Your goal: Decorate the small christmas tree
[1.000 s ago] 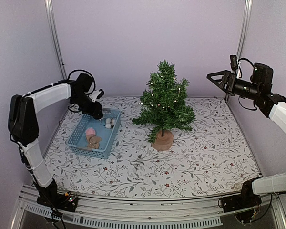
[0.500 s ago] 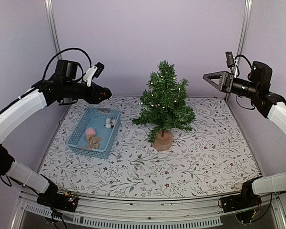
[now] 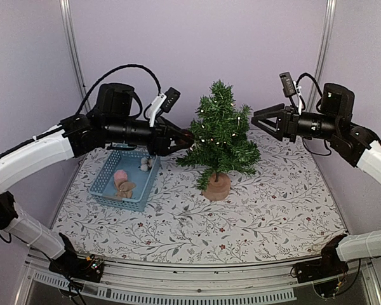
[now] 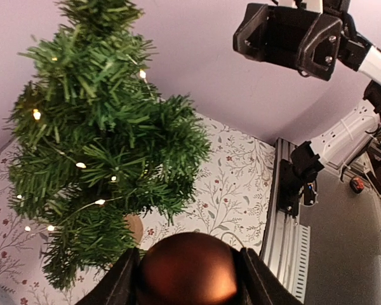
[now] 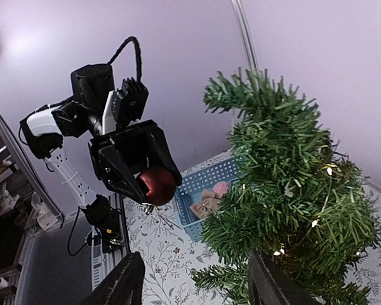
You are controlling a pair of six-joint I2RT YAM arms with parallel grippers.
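looking down from the top external camera, the small christmas tree (image 3: 221,133) stands upright on its round wooden base (image 3: 217,186) near the middle of the flower-patterned table (image 3: 273,210), with tiny lights lit among its branches. the left gripper (image 3: 184,138) reaches in from the left at the tree's mid-height, pinching a dark red ball (image 3: 188,135). the ball's far side is right at the tips of the left-hand branches; whether it touches them i cannot tell. the right gripper (image 3: 255,122) hovers on the opposite side, near the upper right branches, its fingers spread with nothing between them. a blue basket (image 3: 117,201) sits on the table left of the tree and apart from it. it holds a pink ornament (image 3: 120,176), a tan one (image 3: 126,189) and a few small white pieces (image 3: 145,164).

from the left wrist, the ball fills the bottom centre, gripped on both sides by the black fingers (image 4: 122,283). the tree rises just beyond it to the left, and the right gripper shows in the top right corner, above the table.

from the right wrist, its own two fingers (image 5: 124,283) sit wide apart at the bottom edge. the tree takes up the right half, close in front. the left gripper faces the camera from the left of the tree with the ball clamped between its jaws. the basket shows on the table below and behind it.
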